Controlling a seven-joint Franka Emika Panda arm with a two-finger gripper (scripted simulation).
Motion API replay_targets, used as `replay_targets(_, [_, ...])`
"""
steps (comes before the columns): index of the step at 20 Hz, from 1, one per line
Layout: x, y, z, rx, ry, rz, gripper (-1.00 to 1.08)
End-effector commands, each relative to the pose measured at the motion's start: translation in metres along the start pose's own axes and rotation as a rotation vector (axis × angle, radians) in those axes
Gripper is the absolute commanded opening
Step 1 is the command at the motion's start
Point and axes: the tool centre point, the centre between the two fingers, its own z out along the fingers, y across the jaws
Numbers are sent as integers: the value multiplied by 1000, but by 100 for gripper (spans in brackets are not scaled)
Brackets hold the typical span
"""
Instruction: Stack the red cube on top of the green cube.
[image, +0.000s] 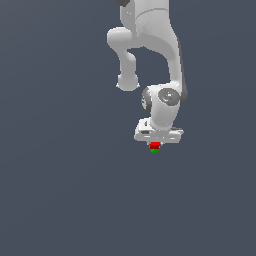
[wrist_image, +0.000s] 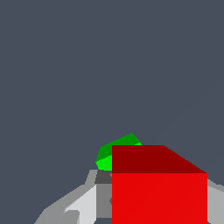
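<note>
- The pincer (image: 155, 142) gripped the red cube (image: 155, 145) between its fingers, low over the green cube (image: 155, 149).
- The hold looked meant to line both up for stacking; contact unclear.

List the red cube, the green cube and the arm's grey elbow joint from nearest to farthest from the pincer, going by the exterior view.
1. The red cube: directly under the pincer, against its underside.
2. The green cube: just beneath the red cube, so one step farther down.
3. The elbow joint: well above, toward the exterior view's left.
</note>
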Motion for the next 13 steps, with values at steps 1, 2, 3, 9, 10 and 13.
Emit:
replay_targets(1, [-5,-5,2,0,1,2,-100])
replay_targets(2, [-5,-6,3,0,1,2,-100])
replay_targets(3, [-6,-6,3,0,1,2,-100])
replay_targets(9, [-6,-6,3,0,1,2,100])
replay_targets(10, [-6,-6,3,0,1,2,100])
replay_targets(13, [-6,-6,3,0,1,2,100])
